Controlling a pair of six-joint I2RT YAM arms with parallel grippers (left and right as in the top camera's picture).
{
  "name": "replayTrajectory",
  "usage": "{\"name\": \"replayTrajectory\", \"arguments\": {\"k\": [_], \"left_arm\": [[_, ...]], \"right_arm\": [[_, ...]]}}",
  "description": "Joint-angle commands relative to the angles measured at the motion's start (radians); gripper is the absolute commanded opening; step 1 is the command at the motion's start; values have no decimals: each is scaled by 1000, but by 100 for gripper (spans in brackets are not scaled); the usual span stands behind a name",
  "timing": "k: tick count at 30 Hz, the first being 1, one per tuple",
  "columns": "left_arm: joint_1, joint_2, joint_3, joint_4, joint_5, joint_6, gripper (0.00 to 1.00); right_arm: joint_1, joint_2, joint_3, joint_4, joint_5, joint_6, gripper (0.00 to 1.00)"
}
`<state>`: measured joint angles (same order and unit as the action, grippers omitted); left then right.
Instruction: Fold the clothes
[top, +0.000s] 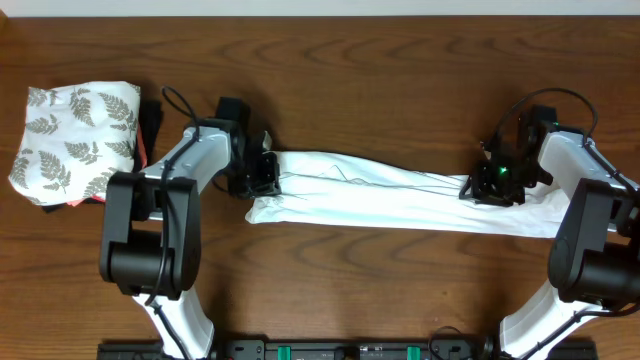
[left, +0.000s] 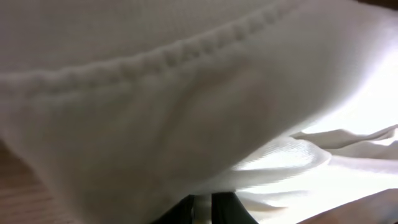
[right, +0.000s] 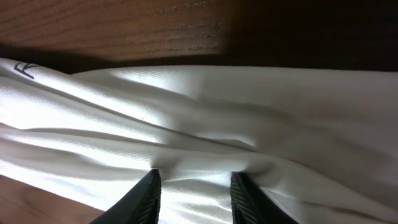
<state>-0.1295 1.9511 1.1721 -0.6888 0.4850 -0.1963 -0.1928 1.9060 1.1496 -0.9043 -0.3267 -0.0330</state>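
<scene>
- Fingers (right: 148, 196) of the right gripper (right: 196, 180) stand apart at the bottom of the right wrist view. The jaws are open and press down on the white T-shirt (right: 205, 118), which puckers between the tips.
- Cloth fills the left wrist view, with a stitched hem running across the upper part. Only a dark sliver of the left gripper (left: 202, 214) shows at the bottom edge, so I cannot tell whether it is clamped or loose.
- Seen from overhead, the T-shirt lies across the middle of the frame as one long, narrow, wrinkled band. It is stretched between the two grippers, the left one at the left end, the right one well short of the right end.
- Judged from that shape, the garment seems gathered or folded lengthwise, but loosely. Its edges wander, the left end bulges, and no sleeve or collar can be made out.
- What is left, as I judge it, is to smooth the band, bring its ends together crosswise and leave a compact stack. The task looks under way and well short of finished.
- Bare wooden table (top: 380, 90) lies above the band.
- Farthest, at the upper left of the overhead frame, a folded fern-patterned cloth (top: 75, 140) sits on black and red garments (top: 151, 118), well apart from the shirt.
</scene>
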Motion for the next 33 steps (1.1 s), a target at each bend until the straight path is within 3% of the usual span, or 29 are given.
{"name": "replayTrajectory", "arguments": {"k": [1,8,14,21,33], "left_arm": [[6,30,-50,2,-66,-12,13],[31,30,-50,1,-67,-12,12],[82,30,-50,-18,-66,-12,12],[85,30,-50,-34,-66,0,12],[85,30,-50,-31,-66,0,12]], "right_arm": [[0,25,-35,-5,121,14,36],[-1,24,-35,-14,126,15,35],[-51,24,-35,-75,334,191,36],[-166,24,-35,65,346,204,34],[-308,25,-35,148,405,204,42]]}}
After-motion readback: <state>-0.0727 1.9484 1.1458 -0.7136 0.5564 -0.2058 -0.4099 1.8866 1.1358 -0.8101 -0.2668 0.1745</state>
